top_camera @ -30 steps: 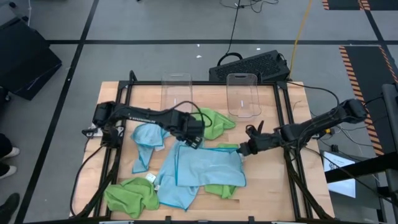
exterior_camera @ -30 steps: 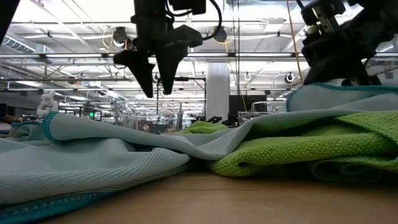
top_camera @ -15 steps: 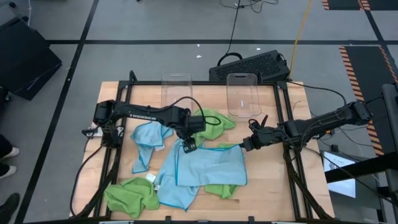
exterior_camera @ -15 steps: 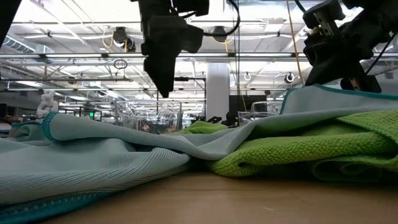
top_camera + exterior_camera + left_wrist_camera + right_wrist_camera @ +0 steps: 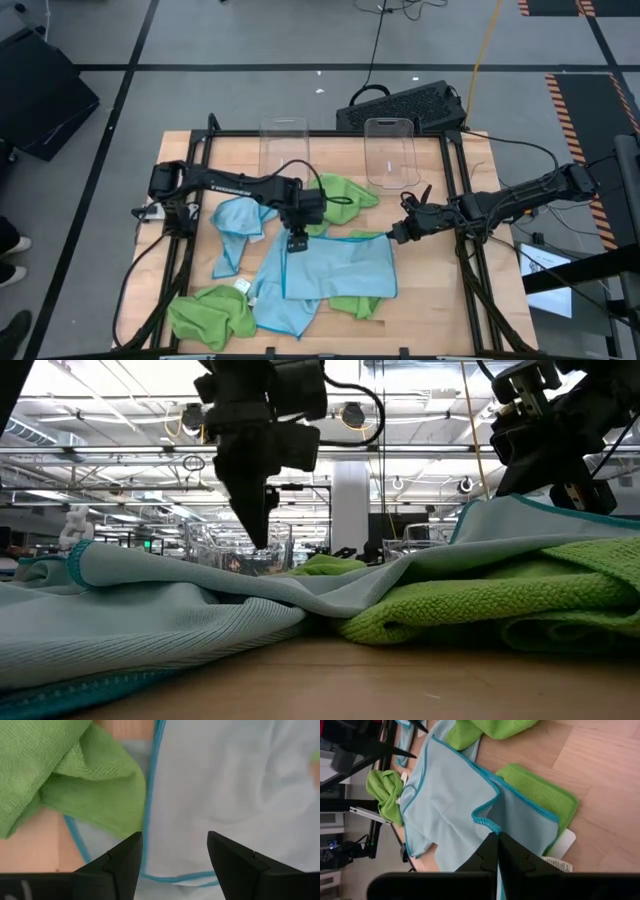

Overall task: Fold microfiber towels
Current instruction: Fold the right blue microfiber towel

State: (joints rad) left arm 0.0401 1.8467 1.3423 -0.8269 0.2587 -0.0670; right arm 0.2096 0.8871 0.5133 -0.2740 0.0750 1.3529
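From above, my left claw hangs over the far-left corner of the big light blue towel spread mid-tabletop, its fingers spread and holding nothing. My right claw is pressed together on that same towel's far right corner. A lime green towel lies bunched just behind my left claw, another green one sits crumpled at the front left, and a second blue towel lies to the left. Two clear bins stand at the far edge.

At tabletop level, my left claw points down above the blue cloth without touching it; my right claw lifts the blue corner over a green towel.

Through my left wrist, my spread fingers frame the blue towel's teal hem beside green folds.

Through my right wrist, my shut fingers pinch the teal-edged corner, with the blue towel stretching away over a flat green one.
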